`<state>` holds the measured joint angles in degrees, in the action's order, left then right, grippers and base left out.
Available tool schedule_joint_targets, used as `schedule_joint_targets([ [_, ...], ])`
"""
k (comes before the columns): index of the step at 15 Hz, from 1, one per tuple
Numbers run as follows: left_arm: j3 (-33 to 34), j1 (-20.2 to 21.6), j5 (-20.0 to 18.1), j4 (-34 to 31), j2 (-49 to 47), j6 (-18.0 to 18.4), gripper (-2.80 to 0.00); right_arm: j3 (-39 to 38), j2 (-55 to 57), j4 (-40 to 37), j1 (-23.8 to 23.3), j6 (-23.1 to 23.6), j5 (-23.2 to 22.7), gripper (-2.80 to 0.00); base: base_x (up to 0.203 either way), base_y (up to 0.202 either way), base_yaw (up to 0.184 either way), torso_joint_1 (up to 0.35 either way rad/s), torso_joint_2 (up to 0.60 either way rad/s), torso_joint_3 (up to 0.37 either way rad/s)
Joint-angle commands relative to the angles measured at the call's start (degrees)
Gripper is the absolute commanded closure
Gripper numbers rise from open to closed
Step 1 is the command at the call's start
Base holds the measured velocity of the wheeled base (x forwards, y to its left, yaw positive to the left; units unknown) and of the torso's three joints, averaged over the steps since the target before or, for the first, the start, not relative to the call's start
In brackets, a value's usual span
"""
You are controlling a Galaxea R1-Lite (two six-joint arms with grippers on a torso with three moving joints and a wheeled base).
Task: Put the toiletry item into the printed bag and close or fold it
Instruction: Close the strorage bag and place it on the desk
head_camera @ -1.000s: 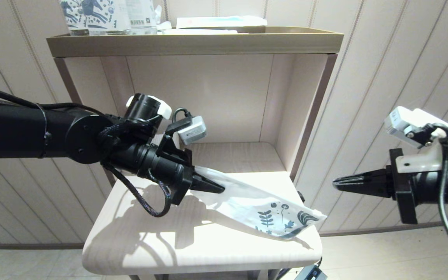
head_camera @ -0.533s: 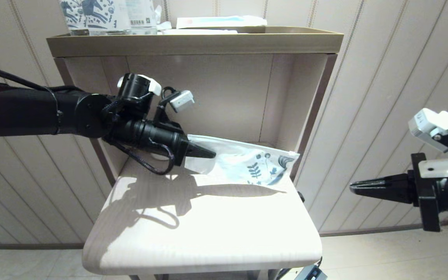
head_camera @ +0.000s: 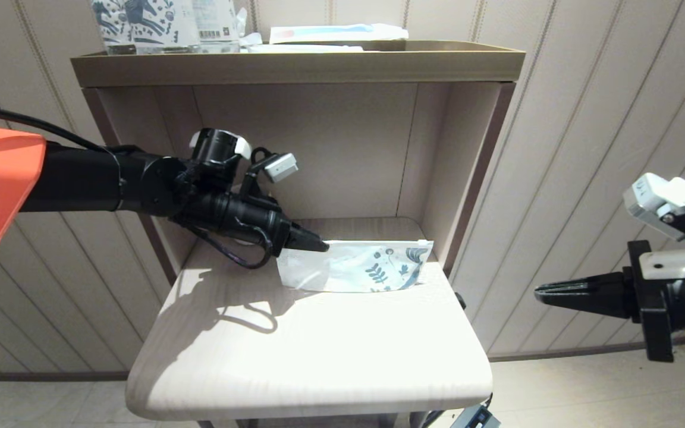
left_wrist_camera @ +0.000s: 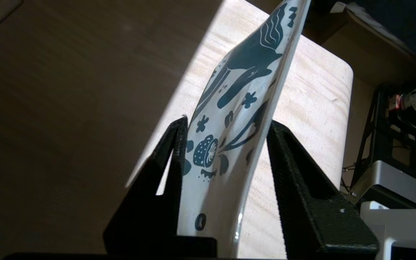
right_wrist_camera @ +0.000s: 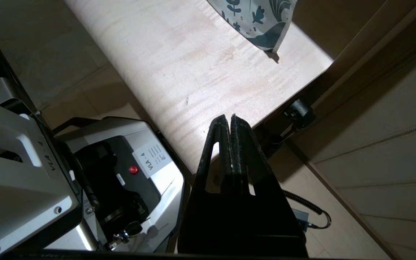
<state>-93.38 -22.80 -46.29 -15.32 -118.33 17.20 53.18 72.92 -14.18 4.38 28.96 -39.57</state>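
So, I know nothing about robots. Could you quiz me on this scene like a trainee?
1. True or false: the right gripper holds the printed bag.
2. Which gripper has the bag between its fingers?
3. Where is the bag's printed end? A) toward the shelf's right side B) under the left arm C) on the top tray

Key: 1. False, it is shut, empty, off to the right. 2. The left gripper. 3. A.

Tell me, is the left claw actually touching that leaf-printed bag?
Touching. In the left wrist view the printed bag runs between the left claw with both fingers against its edges; the head view shows the claw tip on the bag's plain end.
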Motion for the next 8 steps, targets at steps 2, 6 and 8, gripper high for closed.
schedule_joint_targets([
  [2,-0.5,0.8,-0.2,0.4,0.1,0.4,-2.80,-1.1,-0.1,0.0,0.2,0.2,-0.2,0.00,0.000,0.000,0.000,0.000,0.00,0.000],
  [6,-4.1,2.7,0.0,0.5,2.6,-0.1,-2.80,-1.3,0.0,0.0,0.2,0.2,-0.3,0.00,0.000,0.000,0.000,0.000,0.00,0.000],
  [8,-3.8,3.5,0.5,0.2,5.1,-0.1,0.00,-1.4,-0.1,0.0,0.2,0.2,-0.3,0.00,0.000,0.000,0.000,0.000,0.00,0.000],
])
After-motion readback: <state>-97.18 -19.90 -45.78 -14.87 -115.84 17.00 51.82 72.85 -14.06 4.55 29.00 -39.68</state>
